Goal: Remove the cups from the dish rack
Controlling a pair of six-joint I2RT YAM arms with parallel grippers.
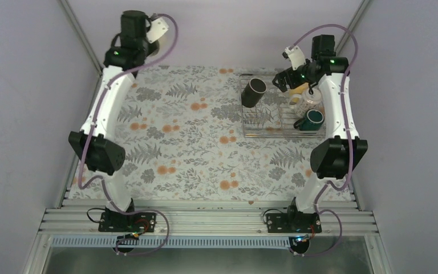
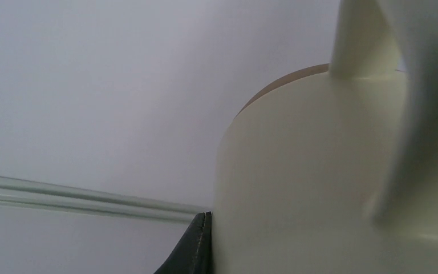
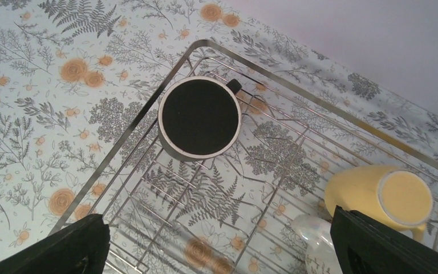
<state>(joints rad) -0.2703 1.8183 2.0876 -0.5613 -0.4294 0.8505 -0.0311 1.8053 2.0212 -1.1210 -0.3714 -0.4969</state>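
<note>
Silver wire dish rack (image 1: 268, 123) sits far right on the floral-patterned table (image 1: 194, 148). It holds an upright black mug (image 3: 199, 117), an orange-yellow mug (image 3: 376, 197) on its side, a dark green mug (image 1: 311, 118) and a pale beige mug (image 1: 308, 104). Above it hangs the right gripper (image 1: 281, 81), fingers spread wide, empty. The left gripper (image 1: 150, 35), raised at the far left corner, clamps the cream-white mug (image 2: 296, 188).

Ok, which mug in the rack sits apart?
The black mug, alone at the left end of the dish rack; the others cluster at the right.
</note>
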